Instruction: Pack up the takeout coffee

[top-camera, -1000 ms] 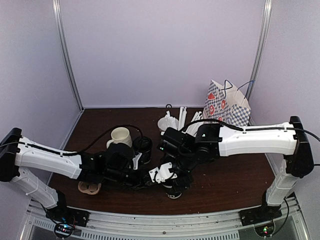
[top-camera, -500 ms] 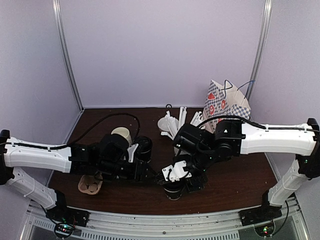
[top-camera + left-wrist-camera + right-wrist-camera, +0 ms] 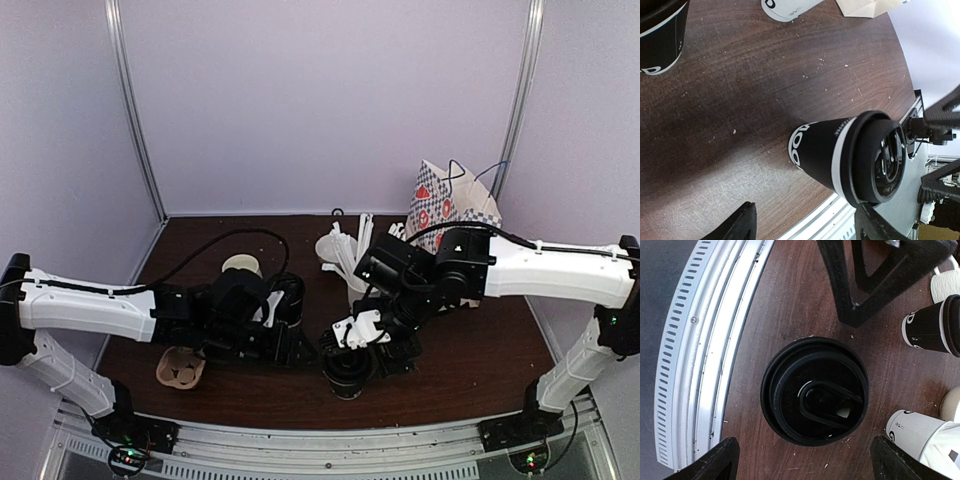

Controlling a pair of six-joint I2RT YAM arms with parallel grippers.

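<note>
Right gripper (image 3: 809,460) wide over lidded cup (image 3: 815,390), left gripper (image 3: 807,227) parted beside it, both empty

The left gripper (image 3: 805,222) has been drawn back from the lidded cup (image 3: 815,390), jaws widened. The right gripper (image 3: 805,460) has been raised above it.

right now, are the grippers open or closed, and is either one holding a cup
Left gripper: open, holding nothing.
Right gripper: open, over the lidded black cup, not gripping it.
</note>
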